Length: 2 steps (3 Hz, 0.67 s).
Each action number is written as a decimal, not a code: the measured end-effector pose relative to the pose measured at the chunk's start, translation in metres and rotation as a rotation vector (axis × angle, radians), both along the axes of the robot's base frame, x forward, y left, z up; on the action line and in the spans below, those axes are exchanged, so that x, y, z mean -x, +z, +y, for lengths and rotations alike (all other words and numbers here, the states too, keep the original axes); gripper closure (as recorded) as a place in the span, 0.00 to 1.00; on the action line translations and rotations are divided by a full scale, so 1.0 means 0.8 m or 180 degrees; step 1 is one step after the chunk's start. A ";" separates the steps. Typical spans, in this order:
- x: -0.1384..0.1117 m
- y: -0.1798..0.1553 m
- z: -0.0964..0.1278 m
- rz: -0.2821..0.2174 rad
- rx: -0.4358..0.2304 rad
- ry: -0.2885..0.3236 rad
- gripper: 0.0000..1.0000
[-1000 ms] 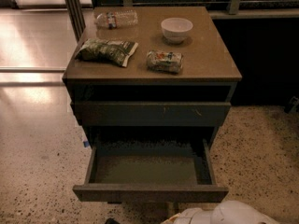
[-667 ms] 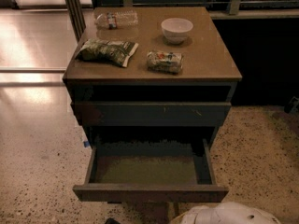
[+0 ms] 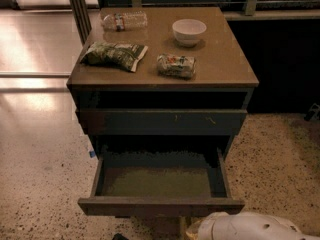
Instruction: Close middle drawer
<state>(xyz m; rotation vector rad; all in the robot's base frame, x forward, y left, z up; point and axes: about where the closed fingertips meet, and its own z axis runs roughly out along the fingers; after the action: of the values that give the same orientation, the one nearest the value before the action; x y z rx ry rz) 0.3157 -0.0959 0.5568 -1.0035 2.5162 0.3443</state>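
The middle drawer (image 3: 160,206) of the brown cabinet (image 3: 227,66) stands pulled far out toward me. Its plain dark front faces me and its olive-grey floor (image 3: 160,181) is bare. Above it, another drawer front (image 3: 160,121) with small pale scratches sits slightly out from the cabinet. A white part of my arm (image 3: 250,227) shows at the bottom right, just below and in front of the open drawer's right corner. My gripper is partly in view at the frame's bottom edge.
On the cabinet top lie a white bowl (image 3: 189,31), a plastic bottle on its side (image 3: 124,20), a green snack bag (image 3: 114,55) and a crumpled packet (image 3: 176,65). Speckled floor (image 3: 280,169) lies around. Dark furniture (image 3: 290,59) stands to the right.
The white arm part at the bottom has shifted slightly to the right. The middle drawer has not moved.
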 end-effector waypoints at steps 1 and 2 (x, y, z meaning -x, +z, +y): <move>-0.021 -0.007 0.007 -0.0018 -0.0214 -0.0072 1.00; -0.093 -0.001 0.016 -0.0360 -0.0620 -0.0238 1.00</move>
<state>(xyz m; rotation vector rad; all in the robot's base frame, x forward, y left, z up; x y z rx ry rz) 0.3900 -0.0833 0.5556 -0.8279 2.3591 0.4855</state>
